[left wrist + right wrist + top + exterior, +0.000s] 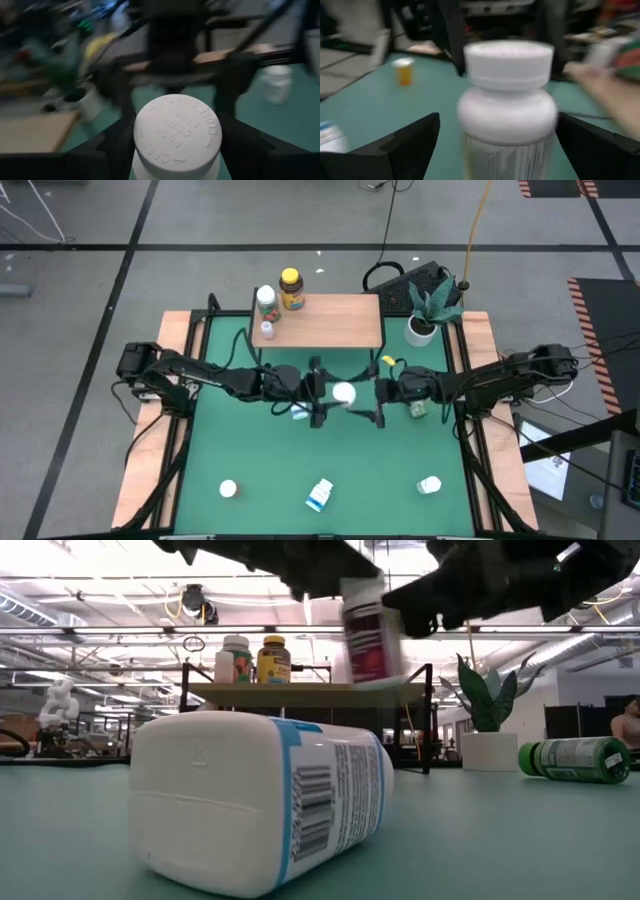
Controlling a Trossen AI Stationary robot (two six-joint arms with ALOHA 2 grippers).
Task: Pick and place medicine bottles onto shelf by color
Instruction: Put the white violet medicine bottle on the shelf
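Left to right on the green mat (250, 450): a small orange bottle (228, 489) with a white cap is standing near the front left corner, a blue-labelled bottle (319, 495) is lying on its side at the front edge's middle, and a white bottle (430, 484) is lying toward the front right corner. In the low view the blue-labelled one (262, 802) is filling the foreground and blocking much of the mat behind it.

The shelf (330, 320) is standing at the back edge of the mat. On its left end a white-capped bottle (266, 301) and an amber bottle (291, 288) with a yellow lid are standing side by side, with a small white bottle (267, 329) just in front at the left edge. A potted plant (425, 310) is sitting just right of the shelf. A green bottle (417, 408) is lying under the right arm, partly hidden; the low view shows it on its side (575, 759).

Both arms are meeting mid-mat, in front of the shelf. The left gripper (318, 395) is clamping a white-capped bottle (344, 392), fingers tight against it just below the cap (177, 131). The right gripper (378, 394) is sitting just beside the same bottle, its fingers spread wide on either side of it in its wrist view (506, 100), not touching. The low view shows the bottle with a dark red label (370, 632) hanging tilted, clear of the mat. Backgrounds in both wrist views are too blurred to read.
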